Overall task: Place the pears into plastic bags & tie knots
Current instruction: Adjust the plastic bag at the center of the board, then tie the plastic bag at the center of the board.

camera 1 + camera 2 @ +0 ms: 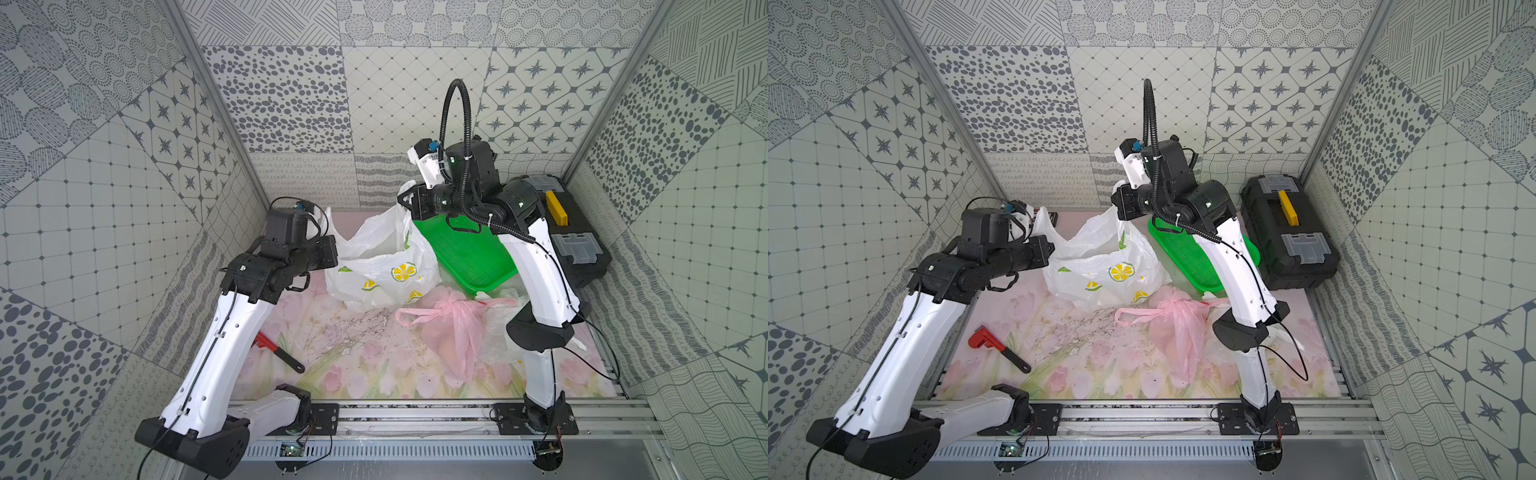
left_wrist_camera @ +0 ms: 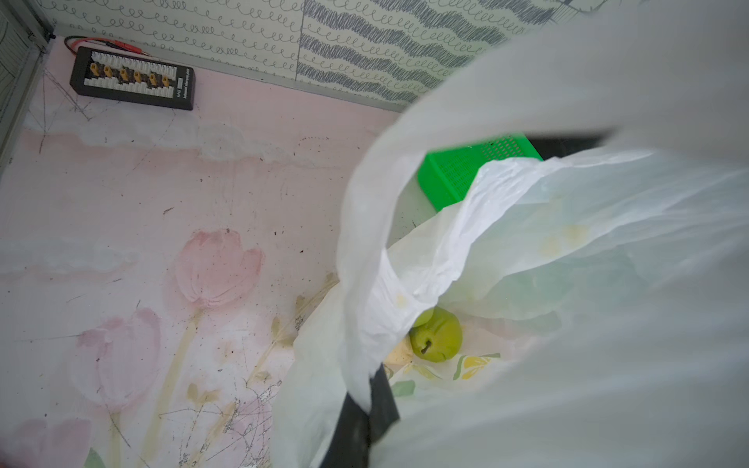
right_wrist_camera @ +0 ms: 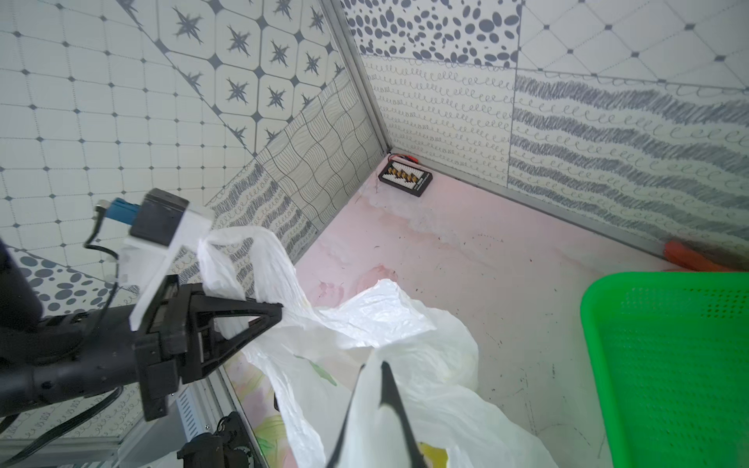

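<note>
A white plastic bag (image 1: 384,266) (image 1: 1100,266) with lemon prints hangs open between both grippers. My left gripper (image 1: 334,253) (image 2: 373,405) (image 3: 279,314) is shut on one handle of it. The right gripper (image 1: 404,199) (image 3: 377,372) is shut on the opposite handle, raised higher. At least two green pears lie at the bottom inside this bag. In front of it on the table lies a pink plastic bag (image 1: 453,324) (image 1: 1177,320) with its handles bunched into a knot (image 1: 446,305). Another pale plastic bag (image 1: 498,328) sits partly hidden under my right arm.
A green mesh basket (image 1: 469,257) (image 3: 668,364) leans behind the right arm, next to a black toolbox (image 1: 569,232) at the right wall. A red wrench (image 1: 278,351) lies front left. A black connector board (image 2: 131,79) (image 3: 405,178) sits in the back left corner.
</note>
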Controlling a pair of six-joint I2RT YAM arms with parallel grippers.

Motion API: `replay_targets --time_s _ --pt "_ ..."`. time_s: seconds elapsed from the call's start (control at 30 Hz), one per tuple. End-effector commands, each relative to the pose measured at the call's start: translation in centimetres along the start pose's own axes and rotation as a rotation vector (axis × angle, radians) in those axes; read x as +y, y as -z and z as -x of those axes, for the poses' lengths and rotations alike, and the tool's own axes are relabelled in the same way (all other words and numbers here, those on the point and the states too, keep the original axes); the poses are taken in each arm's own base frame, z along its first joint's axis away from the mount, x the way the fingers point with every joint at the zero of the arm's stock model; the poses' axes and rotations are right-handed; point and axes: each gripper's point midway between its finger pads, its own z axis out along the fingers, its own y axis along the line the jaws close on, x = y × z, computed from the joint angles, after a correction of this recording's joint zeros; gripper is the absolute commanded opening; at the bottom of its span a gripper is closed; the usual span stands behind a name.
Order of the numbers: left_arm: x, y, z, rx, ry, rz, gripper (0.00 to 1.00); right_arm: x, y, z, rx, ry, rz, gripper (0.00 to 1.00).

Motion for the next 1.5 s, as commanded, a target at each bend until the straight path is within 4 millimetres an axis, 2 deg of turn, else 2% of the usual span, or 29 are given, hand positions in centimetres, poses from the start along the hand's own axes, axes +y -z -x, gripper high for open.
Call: replay_targets --time_s 0.0,0.07,0.13,0.2,0.27,0.33,0.4,0.47,0.53,0.6,0.67,0.73,0.97,1.13,1.27,1.43,1.47 --pt "-2.3 -2.3 -0.6 0.028 0.042 -0.122 0.0 -1.7 -2.8 -3.8 0.14 -0.061 -0.017 0.12" --pt "-2.5 -4.1 -1.1 0.045 0.037 -0.132 0.0 -3.8 -4.0 -4.8 0.143 -0.093 -0.055 0.16" --pt "-2.7 -5.3 -1.2 0.052 0.021 -0.146 0.0 -5.8 -3.8 -5.1 0.124 -0.11 -0.123 0.26" --pt "-3.3 -5.7 -0.7 0.035 -0.017 -0.177 0.0 -6.9 -2.4 -4.5 0.094 -0.078 -0.189 0.42" --pt "-4.2 -5.7 -0.1 0.011 -0.051 -0.228 0.0 -7.0 -0.6 -3.4 0.051 -0.016 -0.258 0.5" --pt "-5.5 -5.7 0.2 0.007 -0.085 -0.294 0.0 -6.1 1.0 -2.3 0.011 0.085 -0.319 0.57" --pt "-5.9 -5.9 0.3 0.013 -0.102 -0.314 0.0 -3.8 1.5 -1.8 -0.001 0.193 -0.318 0.61" --pt "-5.9 -6.1 0.4 0.012 -0.111 -0.314 0.0 -0.9 1.3 -1.9 0.002 0.253 -0.249 0.64" --pt "-5.8 -6.4 0.3 0.017 -0.112 -0.311 0.0 2.2 0.4 -2.1 0.008 0.238 -0.112 0.64" --pt "-6.2 -6.3 0.3 0.017 -0.114 -0.323 0.0 5.1 -0.5 -2.2 0.013 0.193 0.038 0.64" --pt "-6.4 -6.2 0.2 0.015 -0.12 -0.327 0.0 6.7 -1.2 -1.9 0.012 0.155 0.13 0.63" --pt "-6.6 -6.1 0.0 0.016 -0.126 -0.333 0.0 7.2 -2.0 -1.6 0.01 0.137 0.163 0.61" --pt "-7.3 -6.0 -0.9 0.032 -0.142 -0.35 0.0 5.6 -5.1 -0.4 -0.01 0.037 0.175 0.54" --pt "-7.8 -6.1 -1.2 0.038 -0.157 -0.359 0.0 5.4 -6.6 -0.7 0.005 -0.003 0.196 0.49" --pt "-7.9 -6.1 -1.4 0.041 -0.173 -0.36 0.0 4.6 -7.6 -0.8 0.015 -0.039 0.197 0.38" --pt "-7.7 -5.8 -1.8 0.042 -0.21 -0.351 0.0 4.3 -7.6 -0.2 0.002 -0.064 0.223 0.16" --pt "-7.5 -5.6 -1.9 0.039 -0.227 -0.345 0.05 4.3 -7.4 0.1 -0.005 -0.068 0.235 0.13"
